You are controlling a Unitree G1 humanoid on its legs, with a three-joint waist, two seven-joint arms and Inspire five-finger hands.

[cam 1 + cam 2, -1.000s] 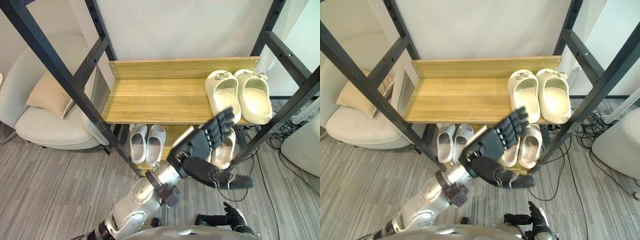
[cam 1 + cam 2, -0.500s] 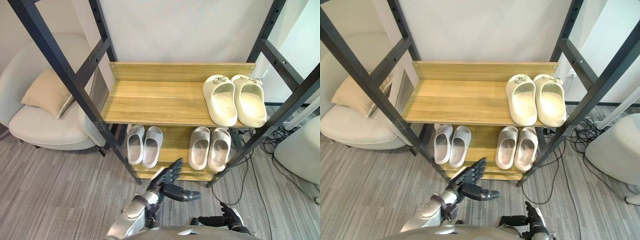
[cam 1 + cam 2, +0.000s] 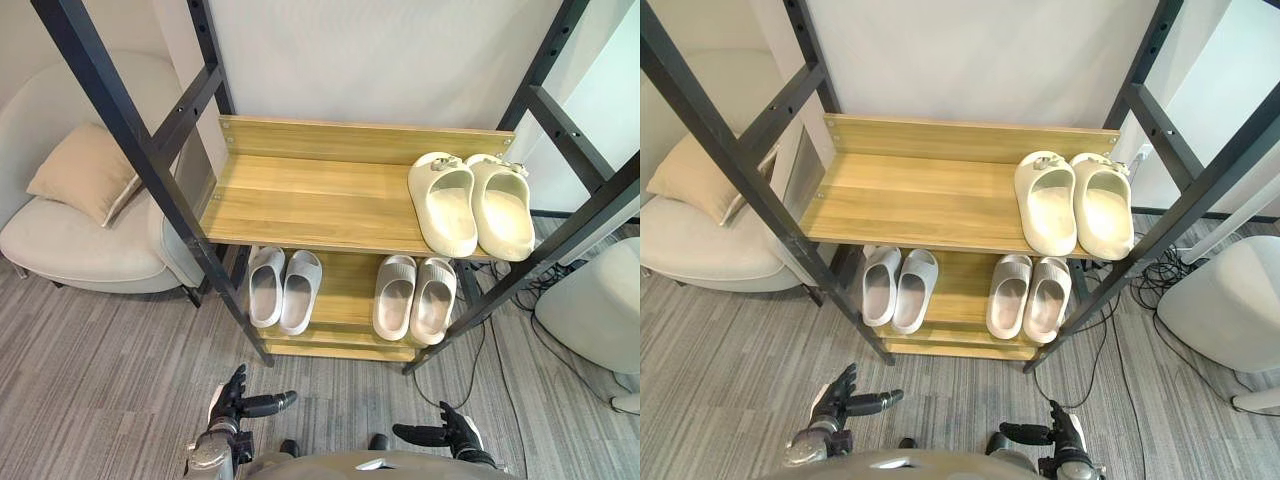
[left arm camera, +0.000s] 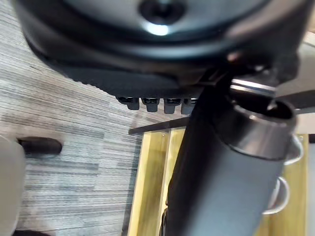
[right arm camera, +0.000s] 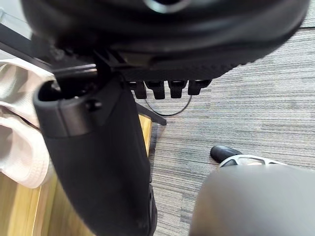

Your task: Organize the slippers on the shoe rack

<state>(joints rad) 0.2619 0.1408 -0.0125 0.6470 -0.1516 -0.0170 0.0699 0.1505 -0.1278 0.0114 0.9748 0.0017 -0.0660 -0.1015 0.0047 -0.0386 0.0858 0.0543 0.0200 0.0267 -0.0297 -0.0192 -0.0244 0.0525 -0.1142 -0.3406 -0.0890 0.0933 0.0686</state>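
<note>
Wooden shoe rack [image 3: 310, 195] carries cream slippers [image 3: 470, 203] upper right, grey slippers [image 3: 282, 290] lower left, beige slippers [image 3: 413, 297] lower right, all lying front to back. At the bottom edge, well below them, the left hand [image 3: 235, 400] and right hand [image 3: 450, 434] hang empty, fingers loosely spread; left nearer grey, right nearer beige.

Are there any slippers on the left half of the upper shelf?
No, the upper shelf shows bare wood on its left half; its cream pair sits at the right end.
</note>
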